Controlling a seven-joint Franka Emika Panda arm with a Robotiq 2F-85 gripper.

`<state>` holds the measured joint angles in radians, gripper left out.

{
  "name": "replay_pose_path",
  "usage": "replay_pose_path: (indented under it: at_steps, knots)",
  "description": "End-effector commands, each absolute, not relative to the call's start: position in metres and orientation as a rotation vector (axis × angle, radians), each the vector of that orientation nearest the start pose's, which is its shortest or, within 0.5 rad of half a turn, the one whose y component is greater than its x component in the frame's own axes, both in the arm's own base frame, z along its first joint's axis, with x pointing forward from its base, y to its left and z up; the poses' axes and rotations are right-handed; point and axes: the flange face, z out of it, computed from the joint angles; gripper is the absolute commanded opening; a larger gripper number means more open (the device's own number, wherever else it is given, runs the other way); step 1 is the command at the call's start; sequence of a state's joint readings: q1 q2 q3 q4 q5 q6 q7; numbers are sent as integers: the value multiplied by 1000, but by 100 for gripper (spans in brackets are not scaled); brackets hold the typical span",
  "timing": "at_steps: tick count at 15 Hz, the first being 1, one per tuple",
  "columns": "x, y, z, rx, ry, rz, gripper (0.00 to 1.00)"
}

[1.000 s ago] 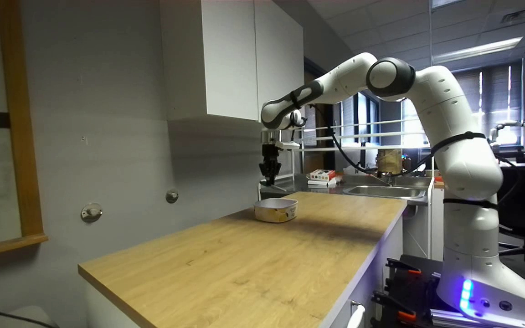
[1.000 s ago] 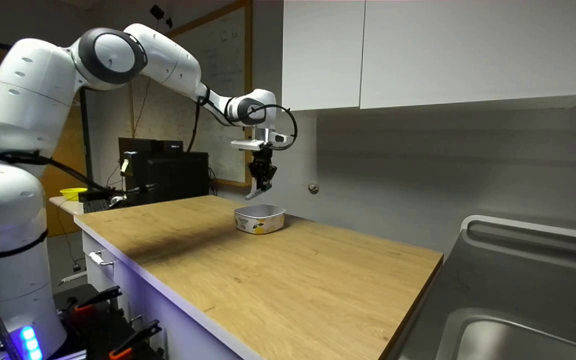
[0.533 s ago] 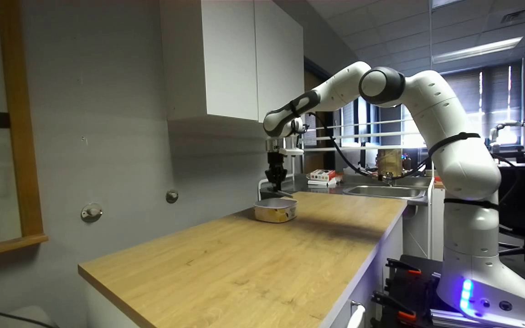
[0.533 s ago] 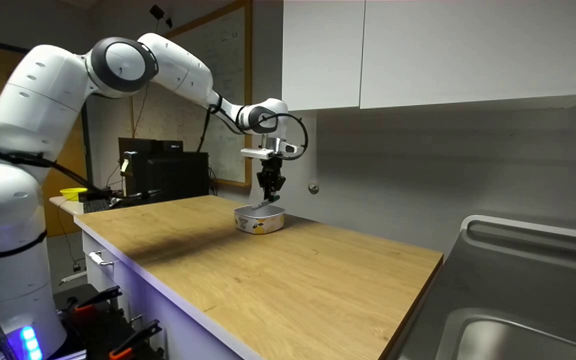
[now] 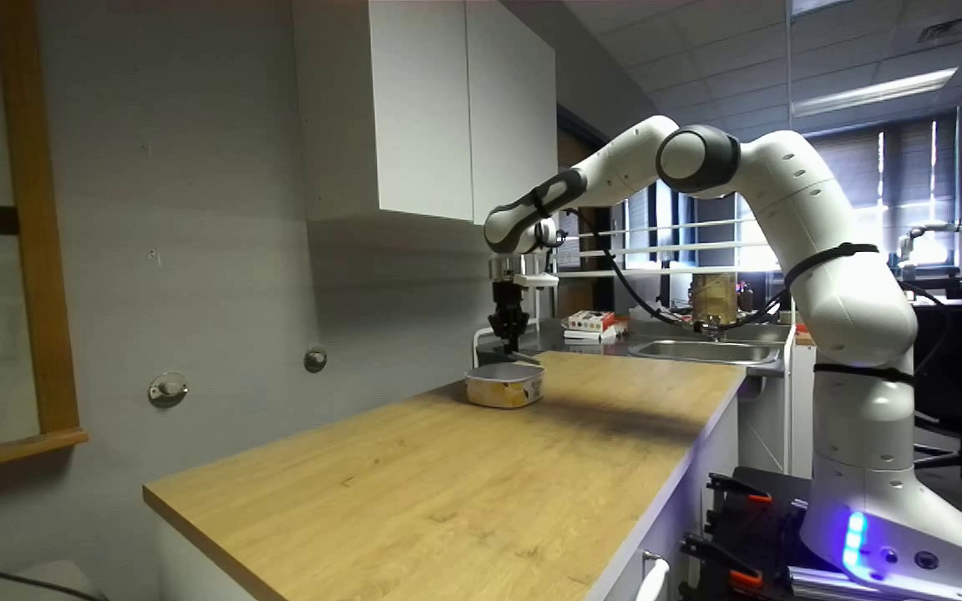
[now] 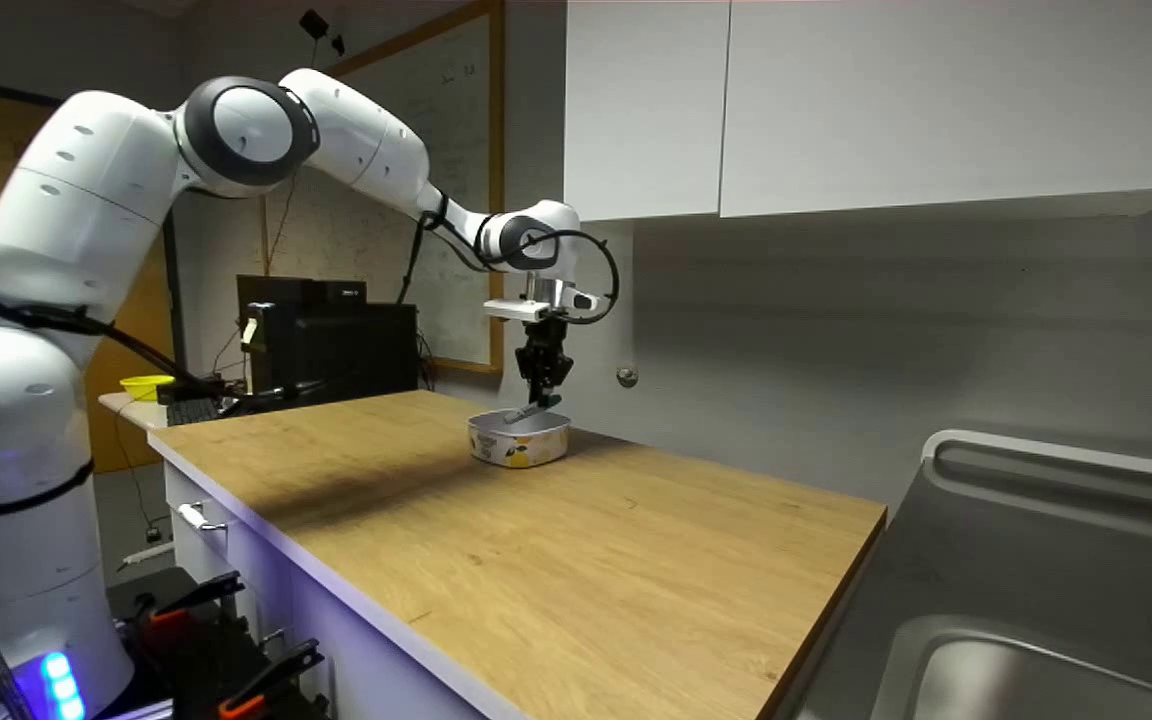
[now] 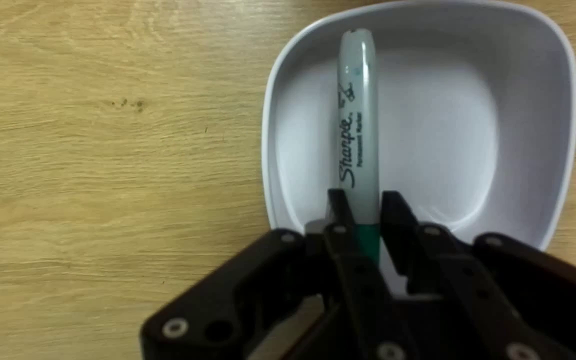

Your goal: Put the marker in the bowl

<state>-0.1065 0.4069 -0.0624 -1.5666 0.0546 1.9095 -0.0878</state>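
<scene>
Nearest in the wrist view, the claw (image 7: 363,200) is seen with its 2 fingers (image 7: 397,220) pressed against opposite sides of the marker (image 7: 358,130), which is pinched near its end with the green cap (image 7: 368,239). The marker's grey length is pointed away from the claw, its long axis laid across the bowl (image 7: 438,130) from near side to far side. In both exterior views the marker is shown tilted rather than level, its free end lower and aimed towards the robot's base (image 6: 66,585).

Beyond the marker, the bowl is stood upright, its opening facing up. On this relation the coming move is judged to turn: in the wrist view the marker is placed over the left part of the opening, the left edge near it and more bare floor to the right, while the free end is shown just inside the far edge. Whether the bowl is touched by the marker cannot be told. The step in hand is taken to be final positioning before release; a small shift to the right might be wanted first, and the free end could be caught on the far edge if let go here.

Farther off, the bowl is carried by the wooden countertop (image 6: 576,560), with a grey wall (image 6: 836,380) and a white cabinet (image 6: 886,110) behind.
</scene>
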Motion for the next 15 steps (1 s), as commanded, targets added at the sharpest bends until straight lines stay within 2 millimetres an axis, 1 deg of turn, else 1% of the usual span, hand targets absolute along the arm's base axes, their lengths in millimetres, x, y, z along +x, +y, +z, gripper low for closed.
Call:
replay_pose_path:
  at_steps: [1,2,3,4,5,6,10,12,13,15]
  knots:
    - [662,-99,401,-3111,146,124,7]
    - [662,-99,400,-3112,146,128,7]
    - [662,-98,398,-3113,149,133,12]
    - [662,-97,397,-3113,151,138,46]
    - [662,-97,396,-3113,152,142,47]
    - [662,-97,396,-3113,153,144,52]
    - [661,-98,395,-3110,157,148,84]
    - [660,-98,397,-3105,154,144,97]
    - [658,-98,399,-3099,144,137,100]
    - [653,-95,405,-3091,126,129,100]
